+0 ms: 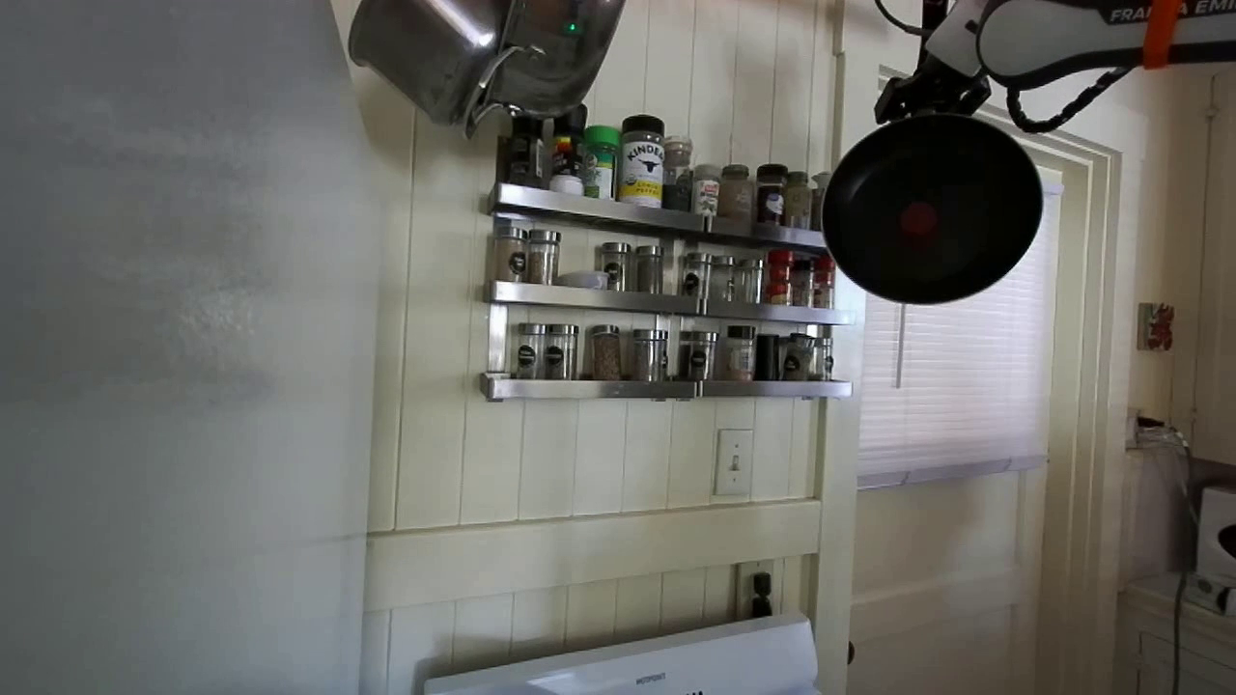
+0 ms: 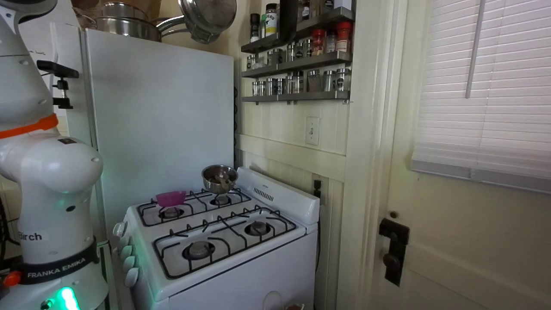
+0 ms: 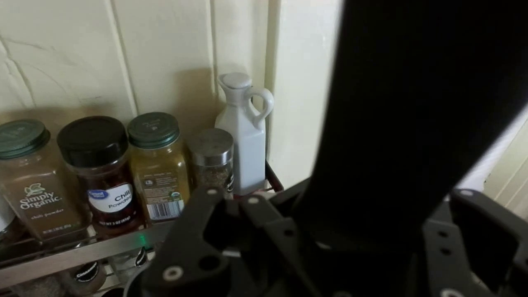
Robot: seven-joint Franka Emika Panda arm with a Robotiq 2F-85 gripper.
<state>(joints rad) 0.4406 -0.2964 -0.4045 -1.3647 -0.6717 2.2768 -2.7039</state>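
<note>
A black frying pan point(image 1: 966, 183) with a red dot in its middle hangs upright below my gripper point(image 1: 933, 100), in front of the window blind and the right end of the spice rack. The gripper is shut on the pan near its upper rim. Only a dark, nearly edge-on strip of the pan point(image 2: 288, 21) shows before the rack in an exterior view. In the wrist view a broad black shape, seemingly the pan's handle point(image 3: 396, 103), rises between the fingers and hides the fingertips.
A metal spice rack point(image 1: 599, 388) crowded with jars is on the wall; its top shelf holds a white cruet point(image 3: 247, 140). Steel pots point(image 2: 125, 28) stand atop the fridge point(image 2: 163, 107). The stove point(image 2: 241, 280) bears a pink bowl point(image 2: 171, 198) and a steel pot point(image 2: 211, 186).
</note>
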